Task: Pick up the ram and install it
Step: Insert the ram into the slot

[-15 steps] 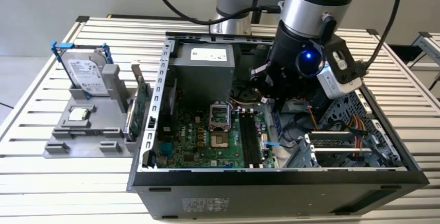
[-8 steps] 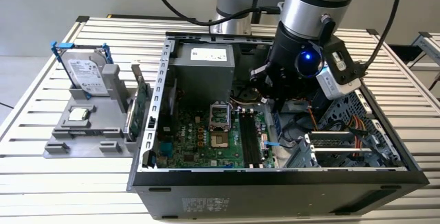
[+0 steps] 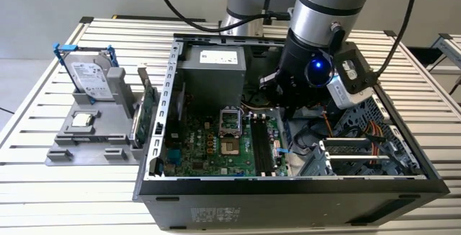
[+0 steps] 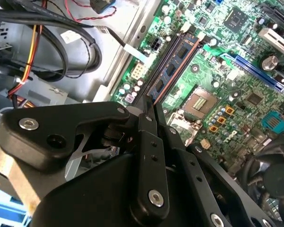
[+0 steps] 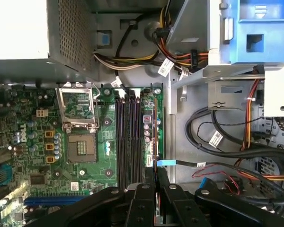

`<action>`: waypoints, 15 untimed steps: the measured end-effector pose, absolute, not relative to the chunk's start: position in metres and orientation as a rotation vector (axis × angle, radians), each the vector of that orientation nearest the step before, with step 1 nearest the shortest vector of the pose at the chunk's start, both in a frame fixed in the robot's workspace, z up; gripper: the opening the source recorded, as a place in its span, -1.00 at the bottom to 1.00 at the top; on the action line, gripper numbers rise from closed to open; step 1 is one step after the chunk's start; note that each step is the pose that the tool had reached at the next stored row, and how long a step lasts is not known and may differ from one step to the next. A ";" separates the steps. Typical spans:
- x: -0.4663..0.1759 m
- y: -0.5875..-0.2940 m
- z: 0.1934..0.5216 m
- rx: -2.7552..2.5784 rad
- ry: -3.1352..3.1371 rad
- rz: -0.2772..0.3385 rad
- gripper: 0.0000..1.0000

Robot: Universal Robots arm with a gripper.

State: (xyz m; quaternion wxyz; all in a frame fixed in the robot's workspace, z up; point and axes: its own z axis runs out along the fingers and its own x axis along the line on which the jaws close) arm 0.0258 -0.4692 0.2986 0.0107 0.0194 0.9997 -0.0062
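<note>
Even, soft daylight fills the exterior view; a blue lamp point(image 3: 318, 70) glows on the arm. In the first wrist view, the power supply point(image 5: 19, 28) glares white.

The scene is seen from above and in front in the exterior view, at some distance, with the open computer case point(image 3: 288, 186) on the slatted tabletop point(image 3: 43, 192) taken in whole. In both wrist views the motherboard point(image 5: 47, 142) is looked down on from close above, past the black gripper point(image 5: 155, 177) linkage. The memory slots point(image 4: 173, 66) and processor socket point(image 4: 199, 103) are shared by all three views.
</note>
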 end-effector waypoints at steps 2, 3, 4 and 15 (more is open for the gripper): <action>0.025 -0.469 0.295 0.057 3.120 -0.019 -1.00; 0.025 -0.469 0.293 0.055 3.120 -0.019 -1.00; 0.024 -0.469 0.292 0.052 3.120 -0.019 -1.00; 0.023 -0.469 0.279 0.013 3.120 -0.019 -1.00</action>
